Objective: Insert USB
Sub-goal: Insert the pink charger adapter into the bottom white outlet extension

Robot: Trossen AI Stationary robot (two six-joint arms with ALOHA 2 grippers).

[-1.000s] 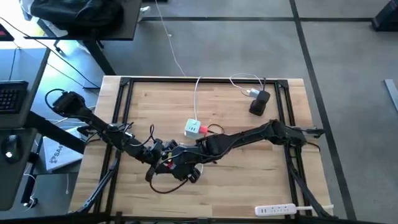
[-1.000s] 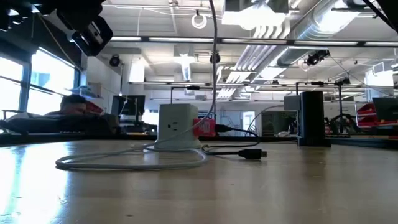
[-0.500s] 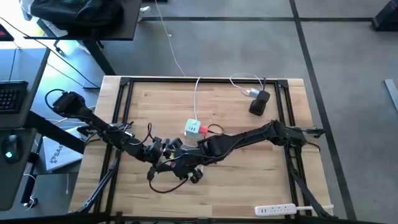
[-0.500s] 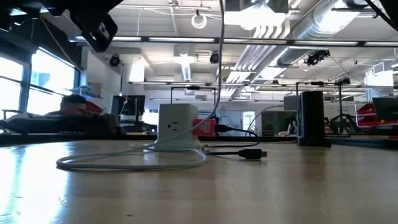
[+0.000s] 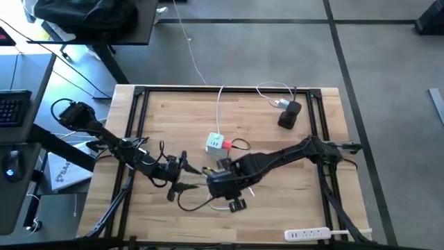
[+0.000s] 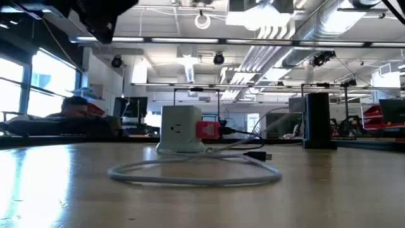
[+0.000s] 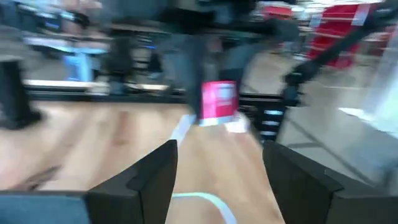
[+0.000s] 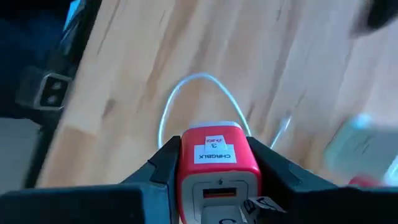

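Observation:
The USB (image 6: 207,130), a small red-pink plug, sits against the side of the white charger cube (image 6: 180,128) near the table's middle (image 5: 226,144); its thin black cable (image 5: 240,144) curls away beside it. My right gripper (image 5: 234,201) hovers nearer the front edge, shut on a red-topped white block (image 8: 217,155) labelled CHRGBLX. A white cable loop (image 6: 196,174) lies on the table below it. My left gripper (image 5: 182,173) is to its left, open (image 7: 217,152), with nothing between its fingers. My right gripper pinches the red-and-white block by its two opposite side faces (image 8: 181,163), one finger on each, the labelled face toward the wrist camera. In the left wrist view the block (image 7: 217,99) hangs clear of the table.
A black cylinder (image 5: 289,114) and a coiled white cable (image 5: 274,92) are at the far right. A white power strip (image 5: 309,235) lies at the near right edge. A black plug (image 6: 256,155) lies right of the cube. A white cord (image 5: 220,107) runs off the far edge.
My right gripper has drawn away from my left gripper, toward the table's right and near edges, carrying the block. The white cable loop on the table has slid to the right with it. My left gripper has stayed about where it was.

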